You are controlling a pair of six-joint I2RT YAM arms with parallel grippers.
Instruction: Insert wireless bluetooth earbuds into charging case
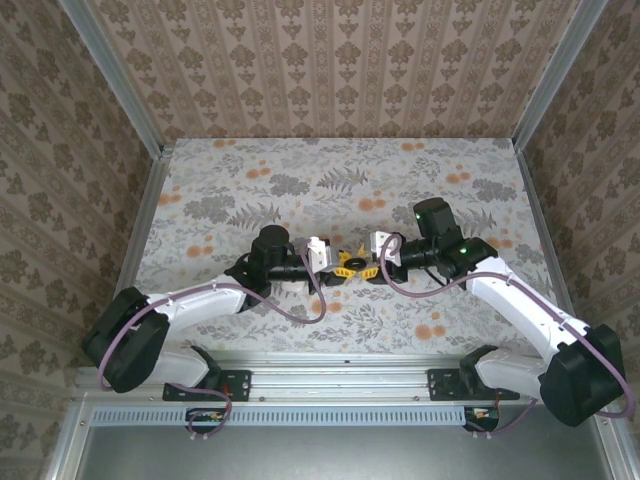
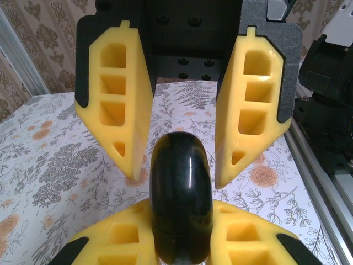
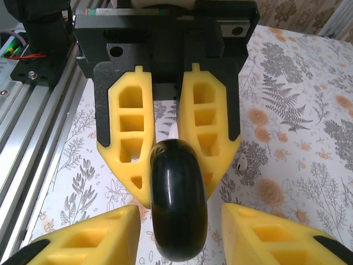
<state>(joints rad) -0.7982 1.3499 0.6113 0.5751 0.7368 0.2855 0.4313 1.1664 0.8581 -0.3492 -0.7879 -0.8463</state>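
The charging case (image 2: 181, 193) is glossy black, a rounded pebble standing on edge, closed. My left gripper (image 2: 181, 223) is shut on it, its yellow fingers (image 2: 118, 237) pressed against both sides. Seen from the right wrist, the case (image 3: 177, 215) hangs well above the table between the left gripper's (image 3: 177, 185) fingers. My right gripper (image 3: 179, 221) faces it, open, with its fingertips either side of the case and a gap on each side. From above, the left gripper (image 1: 345, 266) and right gripper (image 1: 367, 270) meet mid-table. A tiny white earbud-shaped piece (image 3: 242, 161) lies on the table to the left of where they meet, towards the back.
The floral tablecloth (image 1: 330, 185) stretches wide behind the grippers, bounded by patterned walls. The aluminium rail (image 3: 33, 143) of the near edge runs along the left of the right wrist view. The right arm's black joint (image 2: 331, 88) stands at the right in the left wrist view.
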